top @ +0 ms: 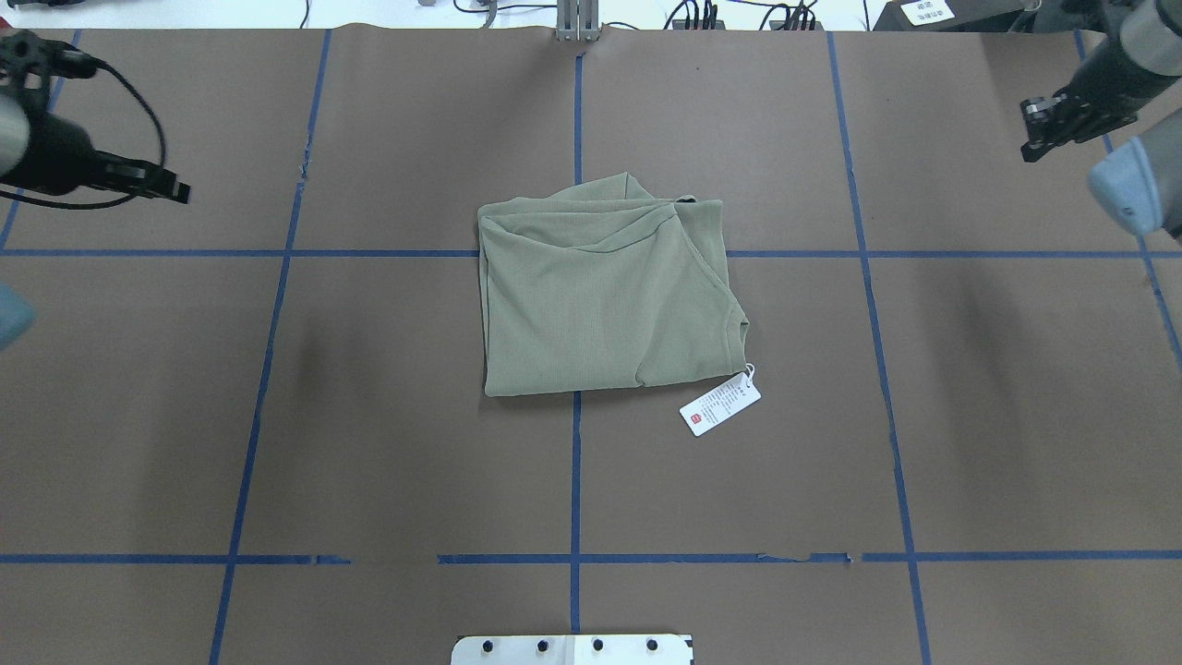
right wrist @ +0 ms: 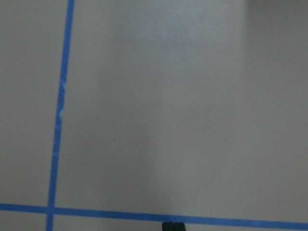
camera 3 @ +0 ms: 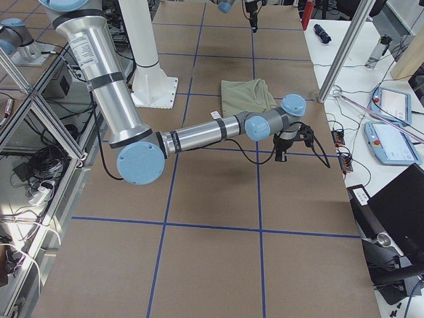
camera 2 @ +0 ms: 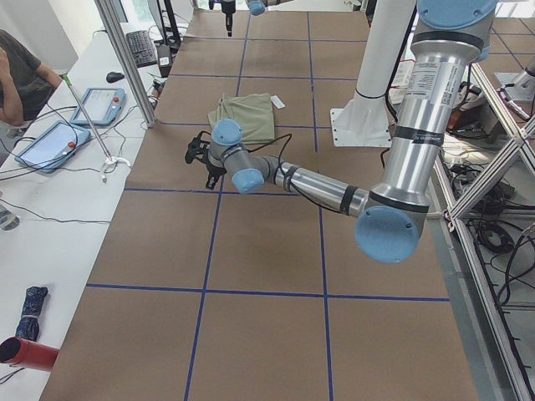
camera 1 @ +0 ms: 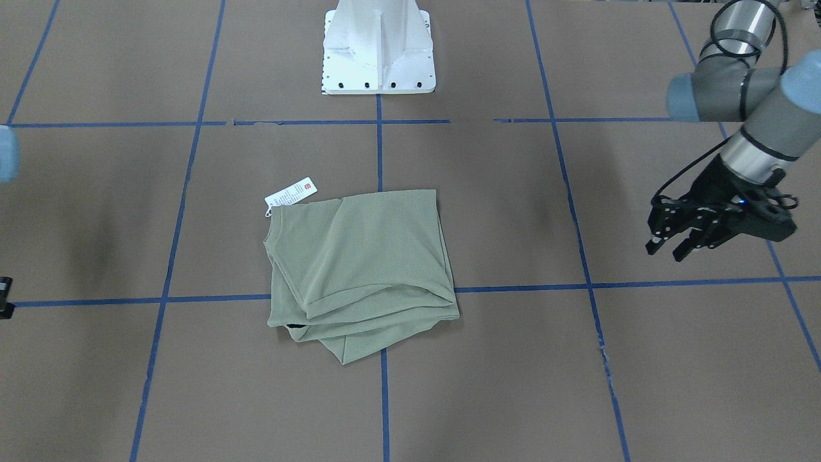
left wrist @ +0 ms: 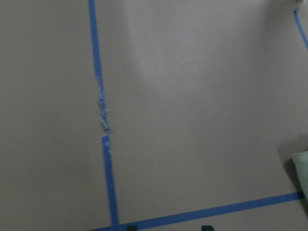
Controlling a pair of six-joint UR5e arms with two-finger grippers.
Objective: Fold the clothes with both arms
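Note:
The sage-green shirt (top: 600, 296) lies folded into a rough square at the table's middle, also seen in the front view (camera 1: 365, 256). Its white hang tag (top: 720, 405) sticks out at the collar corner. My left gripper (camera 1: 667, 250) hovers over bare table far to the shirt's side, open and empty; it also shows in the overhead view (top: 175, 191). My right gripper (top: 1032, 139) hovers far off on the other side. In the right wrist view its fingertips (right wrist: 173, 225) sit together, shut on nothing. Neither gripper touches the shirt.
The white pedestal base (camera 1: 378, 51) stands at the robot's edge of the table. Blue tape lines (top: 574, 480) grid the brown table cover. Tablets and cables (camera 2: 50, 142) lie on a side bench, where an operator sits.

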